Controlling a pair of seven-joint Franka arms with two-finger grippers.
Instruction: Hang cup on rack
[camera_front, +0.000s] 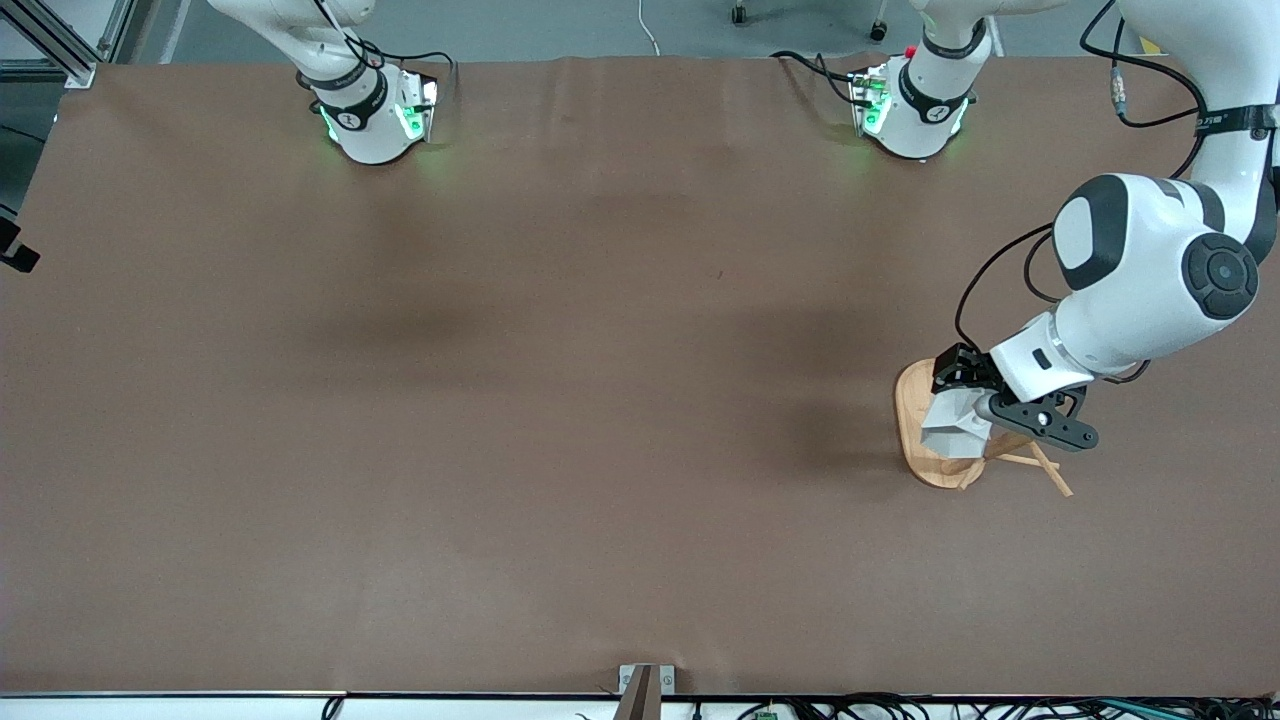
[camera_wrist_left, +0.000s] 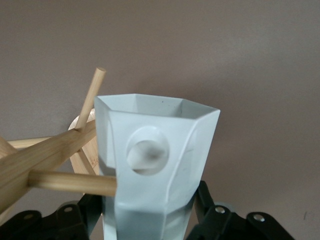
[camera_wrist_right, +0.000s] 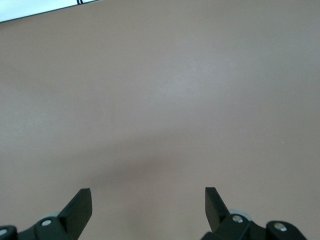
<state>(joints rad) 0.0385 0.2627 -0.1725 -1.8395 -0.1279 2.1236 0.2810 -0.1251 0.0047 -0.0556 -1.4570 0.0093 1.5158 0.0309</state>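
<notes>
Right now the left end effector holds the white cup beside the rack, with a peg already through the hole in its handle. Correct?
Not quite. The left end effector does hold the cup beside the rack, but the left wrist view shows the handle hole empty; the nearest peg ends beside the handle.

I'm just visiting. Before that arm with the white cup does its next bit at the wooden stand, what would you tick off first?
1. Left gripper shut on the cup, jaws on its sides: ok.
2. Cup held over the rack: ok.
3. Handle hole faces out, unblocked: ok.
4. Peg through the hole: not ok; its tip meets the cup's side beside the handle, below the hole.
5. Rack base flat on the table: ok.
6. Right gripper open, holding nothing, over bare table; that arm waits: ok.
</notes>
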